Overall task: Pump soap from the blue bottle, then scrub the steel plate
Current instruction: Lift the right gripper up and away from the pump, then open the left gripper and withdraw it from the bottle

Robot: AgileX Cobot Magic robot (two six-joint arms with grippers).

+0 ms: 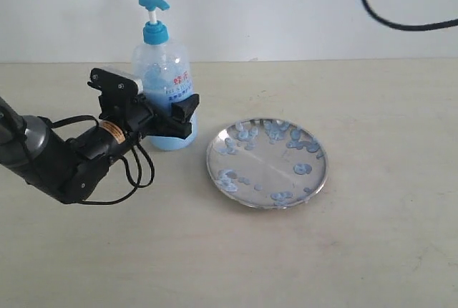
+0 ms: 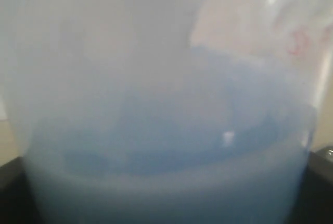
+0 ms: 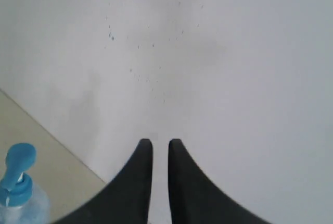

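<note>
The blue bottle (image 1: 163, 71) stands upright at the back left, its blue pump head (image 1: 152, 1) raised. My left gripper (image 1: 170, 118) is open around the bottle's lower body. In the left wrist view the bottle's wall and the pale blue soap (image 2: 171, 146) fill the frame, with dark fingers (image 2: 9, 195) at the corners. The steel plate (image 1: 268, 161) lies flat to the right of the bottle, speckled with soap blobs (image 1: 303, 168). My right gripper (image 3: 160, 143) is held high facing the wall, shut on nothing, and the bottle's pump (image 3: 18, 174) shows far below it.
A black cable (image 1: 386, 18) hangs at the top right against the white wall. The beige table (image 1: 372, 251) runs bare in front of and to the right of the plate. The left arm (image 1: 50, 157) lies low along the table's left side.
</note>
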